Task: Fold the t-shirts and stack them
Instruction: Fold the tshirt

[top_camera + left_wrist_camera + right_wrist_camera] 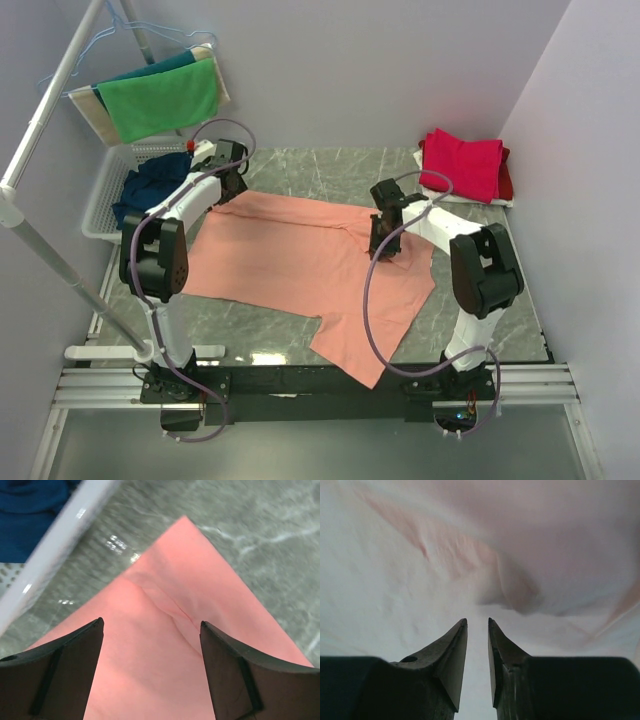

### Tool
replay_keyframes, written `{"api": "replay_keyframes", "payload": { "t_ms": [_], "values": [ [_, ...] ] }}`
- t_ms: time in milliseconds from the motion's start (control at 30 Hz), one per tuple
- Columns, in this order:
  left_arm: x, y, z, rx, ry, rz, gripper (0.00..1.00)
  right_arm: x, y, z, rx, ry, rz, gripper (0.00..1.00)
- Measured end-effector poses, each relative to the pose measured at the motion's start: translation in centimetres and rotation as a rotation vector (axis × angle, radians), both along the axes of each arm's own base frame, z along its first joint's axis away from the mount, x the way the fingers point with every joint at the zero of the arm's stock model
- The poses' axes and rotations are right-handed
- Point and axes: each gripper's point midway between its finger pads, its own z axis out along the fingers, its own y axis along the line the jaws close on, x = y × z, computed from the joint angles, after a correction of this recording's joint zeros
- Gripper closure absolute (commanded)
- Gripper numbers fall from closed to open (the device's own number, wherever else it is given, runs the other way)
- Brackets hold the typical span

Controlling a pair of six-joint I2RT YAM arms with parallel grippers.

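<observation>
A salmon-orange t-shirt [290, 260] lies partly folded on the grey marble table [330, 170]. My left gripper [233, 190] is open, its jaws wide apart just above the shirt's far left corner [165, 645]. My right gripper [383, 245] points down onto the shirt's right middle. Its jaws [477, 621] are nearly together, with pale washed-out cloth [445, 555] in the narrow gap and a raised pucker just ahead. A folded crimson-pink tee [462, 165] lies on a red one [506, 175] at the far right. A dark navy tee [150, 185] lies in the basket.
A white plastic basket [100, 200] stands at the far left; its rim [65, 535] is close to my left gripper. Green [160, 100], teal [150, 70] and beige [95, 115] cloths hang on a rack [60, 80] behind it. Walls close in at the back and right.
</observation>
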Motion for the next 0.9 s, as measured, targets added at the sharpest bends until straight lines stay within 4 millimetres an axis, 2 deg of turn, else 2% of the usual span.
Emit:
{"api": "replay_keyframes", "payload": {
  "t_ms": [100, 267, 433, 567, 667, 900],
  "values": [
    [0.2, -0.9, -0.1, -0.03, 0.006, -0.048, 0.16, -2.3, 0.2, -0.4, -0.007, 0.046, 0.029, 0.69],
    [0.2, -2.2, -0.5, -0.075, 0.026, -0.114, 0.16, -6.0, 0.3, -2.3, -0.025, 0.125, 0.062, 0.69],
    [-0.1, -3.0, -0.9, -0.101, 0.046, -0.154, 0.16, -6.7, 0.7, -2.4, -0.008, 0.108, 0.063, 0.69],
    [-1.1, -3.1, -2.2, -0.11, 0.089, -0.168, 0.15, -6.9, 0.6, -2.5, -0.004, 0.098, 0.046, 0.74],
    [-1.9, -3.1, -3.1, -0.115, 0.116, -0.173, 0.15, -7.2, 0.2, -2.5, -0.014, 0.089, 0.02, 0.76],
    [-2.8, -3.1, -3.3, -0.12, 0.129, -0.18, 0.15, -8.9, -1.6, -2.6, -0.09, 0.093, -0.061, 0.75]
  ]
}}
